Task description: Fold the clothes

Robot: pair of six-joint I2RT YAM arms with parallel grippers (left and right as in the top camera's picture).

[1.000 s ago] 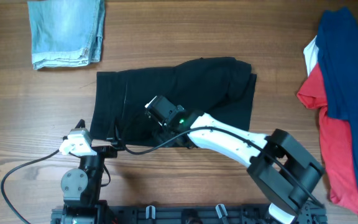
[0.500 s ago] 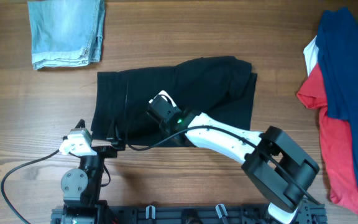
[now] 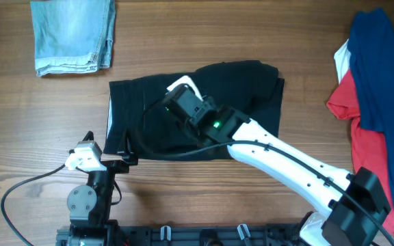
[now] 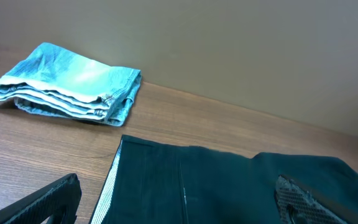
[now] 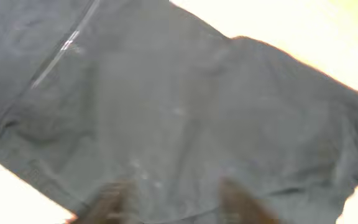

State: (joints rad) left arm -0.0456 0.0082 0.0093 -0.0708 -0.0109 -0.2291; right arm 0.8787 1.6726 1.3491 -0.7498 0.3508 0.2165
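Observation:
A black garment (image 3: 245, 85) lies folded flat in the middle of the wooden table. It fills the right wrist view (image 5: 179, 93) and the lower half of the left wrist view (image 4: 229, 180). My right gripper (image 3: 175, 94) hovers over the garment's left half, and its blurred fingers (image 5: 114, 202) stand apart with nothing between them. My left gripper (image 3: 111, 154) rests at the garment's front left corner, open wide and empty, with one finger (image 4: 42, 199) over bare wood and the other over the cloth.
Folded light-blue jeans (image 3: 74, 34) lie at the back left, also in the left wrist view (image 4: 67, 84). A pile of unfolded blue (image 3: 375, 75), red (image 3: 378, 171) and white (image 3: 343, 61) clothes lies along the right edge.
My right arm has risen from low over the garment to high above it. The left arm has not moved.

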